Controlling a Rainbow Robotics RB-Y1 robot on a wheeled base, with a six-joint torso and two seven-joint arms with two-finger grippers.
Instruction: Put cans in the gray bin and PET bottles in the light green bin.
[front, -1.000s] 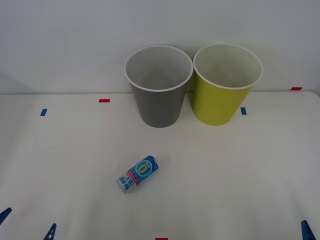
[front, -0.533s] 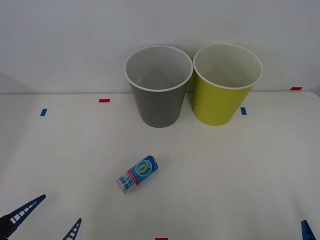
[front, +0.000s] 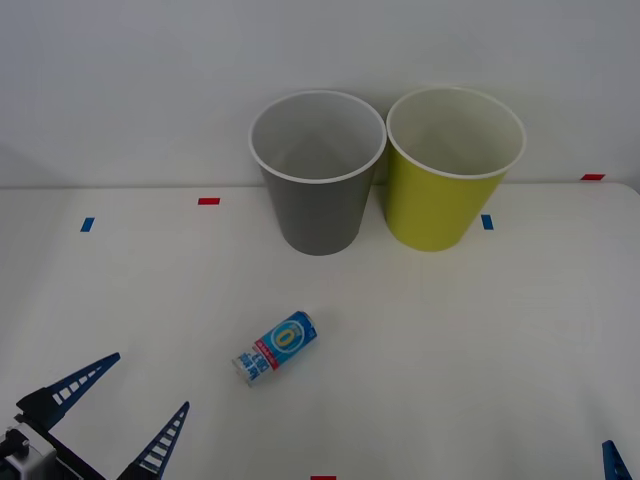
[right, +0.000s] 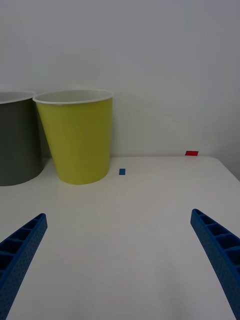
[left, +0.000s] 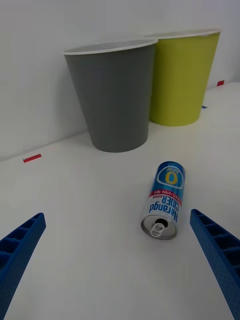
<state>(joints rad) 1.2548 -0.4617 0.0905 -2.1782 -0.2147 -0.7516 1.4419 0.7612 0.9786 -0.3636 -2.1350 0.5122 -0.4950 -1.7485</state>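
Item, can (front: 276, 347): one, lying on its side on the table (front: 480, 330), near the middle and toward the front edge; long axis slanted, pull-tab end toward the front-left corner, base toward the bins; you should expect it to roll if nudged across that axis.
Item, left gripper (front: 120, 415): at the front-left corner, fingers spread wide, holding and touching nothing; the can lies ahead of it and to its right, near but apart; by your left wrist view (left: 120, 280) the can (left: 165, 198) sits off-centre, closer to one finger; this arm is much the nearer.
Item, right gripper (right: 120, 265): front-right corner, parted, empty, well apart from the can.
Item, gray bin (front: 318, 205): upright at the back edge; the can's destination.
Item, light green bin (front: 440, 205): just beside it.
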